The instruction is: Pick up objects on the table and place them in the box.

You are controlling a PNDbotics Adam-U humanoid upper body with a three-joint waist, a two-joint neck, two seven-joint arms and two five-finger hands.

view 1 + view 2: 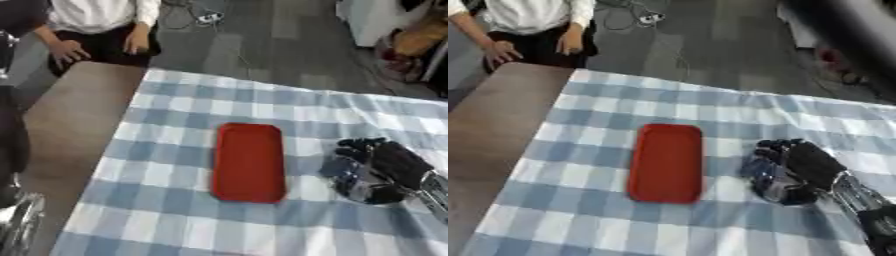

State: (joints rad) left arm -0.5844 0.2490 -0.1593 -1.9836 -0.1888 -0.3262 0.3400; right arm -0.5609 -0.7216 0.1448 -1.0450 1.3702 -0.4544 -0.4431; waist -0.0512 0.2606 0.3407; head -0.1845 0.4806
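A flat red box [249,162] with rounded corners lies on the blue and white checked cloth [175,200], long side running away from me. Just to its right, low over the cloth, is my right hand [389,160], black, with its fingers curled towards the box. Under the curled fingers sits a shiny silvery-blue thing [770,181]; I cannot make out what it is. The hand stands apart from the box's right edge. Of my left arm only a dark and silver part [17,220] shows at the left edge; its hand is out of sight.
The cloth ends at the left on a bare brown tabletop [79,115]. A person sits at the far left corner, one hand [68,51] by the table's edge. Clutter stands on the floor at the upper right.
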